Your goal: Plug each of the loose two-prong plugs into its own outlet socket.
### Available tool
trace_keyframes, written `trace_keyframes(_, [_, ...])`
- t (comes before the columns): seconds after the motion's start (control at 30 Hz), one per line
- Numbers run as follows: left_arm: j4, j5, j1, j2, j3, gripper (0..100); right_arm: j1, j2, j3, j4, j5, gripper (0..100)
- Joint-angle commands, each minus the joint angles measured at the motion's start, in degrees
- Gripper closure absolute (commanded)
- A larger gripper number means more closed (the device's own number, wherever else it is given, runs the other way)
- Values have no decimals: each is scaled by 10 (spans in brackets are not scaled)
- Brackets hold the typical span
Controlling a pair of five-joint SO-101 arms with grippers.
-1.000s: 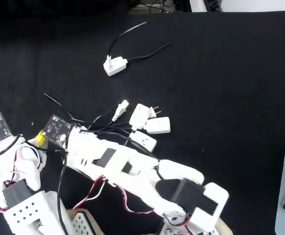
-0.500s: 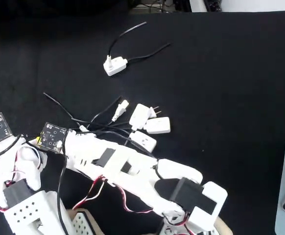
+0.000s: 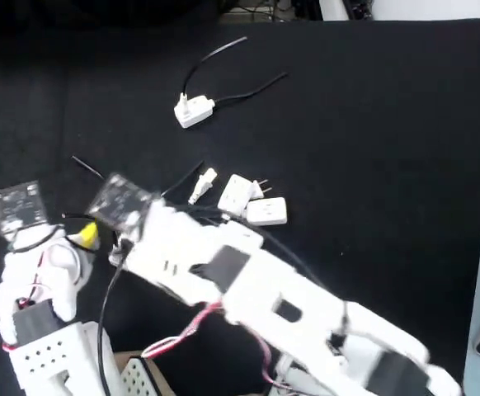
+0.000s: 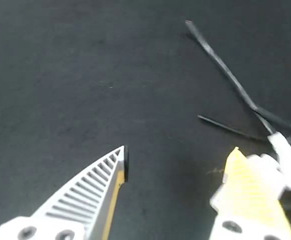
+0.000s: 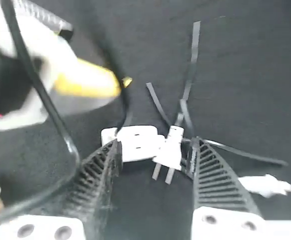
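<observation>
Between the right jaws, spread wide, sit a white socket [image 5: 133, 144] and a loose plug [image 5: 169, 152], side by side and not joined. In the last second the right arm [image 3: 248, 280] rose higher above the counter [image 3: 372, 124]. The left jaws hang released over bare cloth. Only the far pair [image 3: 195, 110] looks mated, so plugging remains.
</observation>
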Motion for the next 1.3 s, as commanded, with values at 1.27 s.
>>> trace_keyframes(1.27, [-158,-119,182,607,-178,766,215,-286,219,44,-87,786])
